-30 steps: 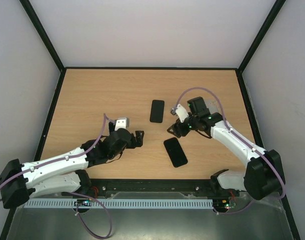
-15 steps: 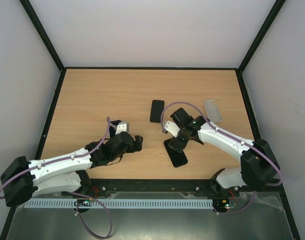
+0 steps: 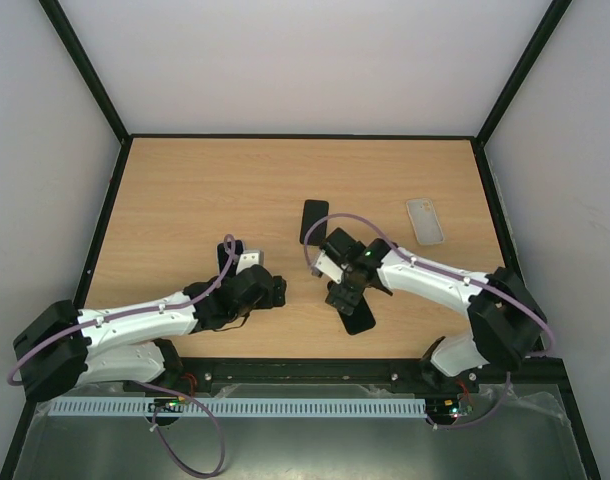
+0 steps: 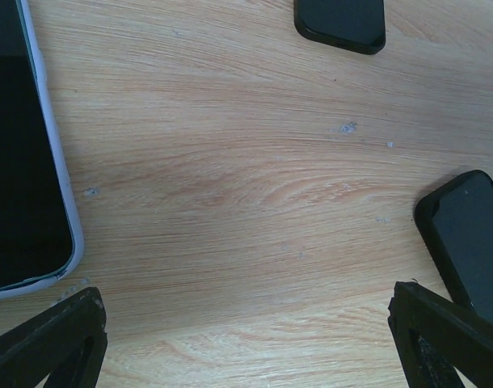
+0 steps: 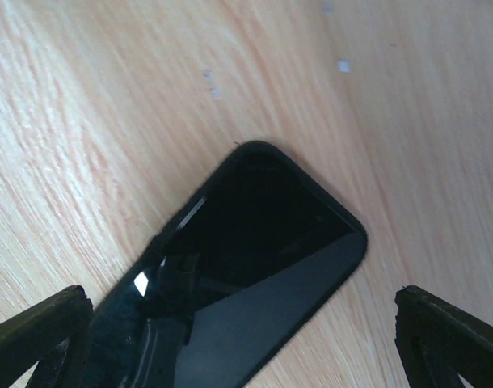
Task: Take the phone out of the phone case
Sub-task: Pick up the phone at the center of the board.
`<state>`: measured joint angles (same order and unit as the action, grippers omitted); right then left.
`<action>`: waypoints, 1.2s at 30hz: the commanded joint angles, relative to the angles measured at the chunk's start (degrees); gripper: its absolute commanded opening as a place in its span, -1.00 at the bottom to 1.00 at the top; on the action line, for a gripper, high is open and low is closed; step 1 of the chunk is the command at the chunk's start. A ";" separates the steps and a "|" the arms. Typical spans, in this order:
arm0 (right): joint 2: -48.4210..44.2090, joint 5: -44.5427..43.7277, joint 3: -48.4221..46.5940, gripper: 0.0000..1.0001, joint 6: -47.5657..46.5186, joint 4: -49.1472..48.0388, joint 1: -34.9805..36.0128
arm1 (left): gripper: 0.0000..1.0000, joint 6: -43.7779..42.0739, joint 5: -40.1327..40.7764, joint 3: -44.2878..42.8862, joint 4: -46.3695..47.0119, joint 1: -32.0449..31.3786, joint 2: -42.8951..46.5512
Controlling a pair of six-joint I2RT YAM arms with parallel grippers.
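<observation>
Bordering pale walls [image 3: 305, 60], the wood-grain table [image 3: 205, 190] holds the phone case [image 3: 425, 220].

Plain black phones: two, far black phone [image 3: 314, 221] and near black phone [image 3: 358, 318]. Cased phone: one, seen best in left wrist view, phone [image 4: 20, 162] inside phone case [image 4: 62, 166]. Loose pale shell [image 3: 425, 220]: one, right side of table [image 3: 205, 190]. Robot arms: two, left arm [image 3: 135, 320] and right arm [image 3: 435, 280].
</observation>
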<state>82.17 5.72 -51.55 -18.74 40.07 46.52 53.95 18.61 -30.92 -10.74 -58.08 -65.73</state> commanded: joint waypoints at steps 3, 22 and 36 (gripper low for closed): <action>2.67 -7.50 2.10 0.95 0.83 -1.94 5.07 | 0.88 1.10 0.51 -1.54 -1.47 0.25 1.15; -4.90 -3.28 4.46 0.95 -5.20 4.46 -3.92 | 0.89 0.46 -0.31 -3.44 -0.09 0.25 -2.72; -5.35 -2.46 7.34 0.95 -4.15 -1.13 8.77 | 0.88 1.02 -0.68 -3.09 0.20 0.26 -3.20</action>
<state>76.16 5.72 -45.41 -23.92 41.01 53.12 54.54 18.00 -33.08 -10.87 -58.08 -68.69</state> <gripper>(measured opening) 0.976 0.941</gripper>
